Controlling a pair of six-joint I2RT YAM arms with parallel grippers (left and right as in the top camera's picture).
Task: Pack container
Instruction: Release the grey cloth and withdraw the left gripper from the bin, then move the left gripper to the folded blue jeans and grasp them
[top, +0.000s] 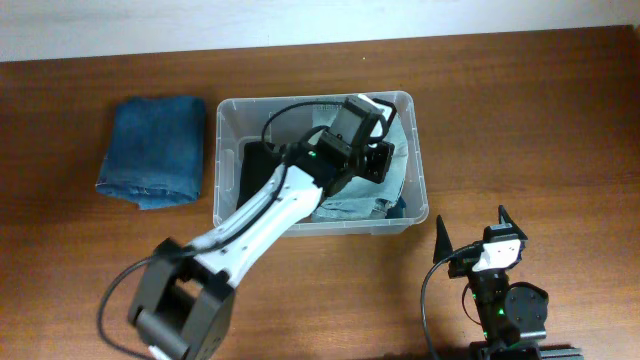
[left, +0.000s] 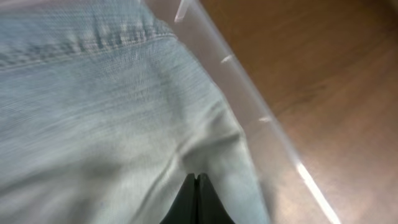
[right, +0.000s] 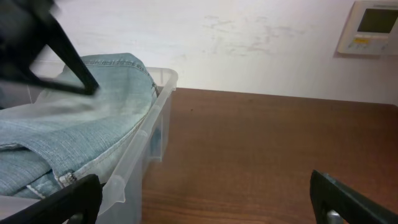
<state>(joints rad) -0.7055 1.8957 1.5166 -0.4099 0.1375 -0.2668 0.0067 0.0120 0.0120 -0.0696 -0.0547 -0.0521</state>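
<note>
The clear container stands in the middle of the table. Light blue jeans lie in its right half, and a dark garment lies in its left half. My left gripper reaches into the container and is shut, its tips down on the light jeans close to the container's right wall; nothing shows between the fingers. My right gripper is open and empty in front of the container's right corner. In the right wrist view it faces the bare table and the wall, right of the container.
Folded dark blue jeans lie on the wood table left of the container. A white wall runs behind the table, with a control panel on it. The left arm crosses over the container's front rim.
</note>
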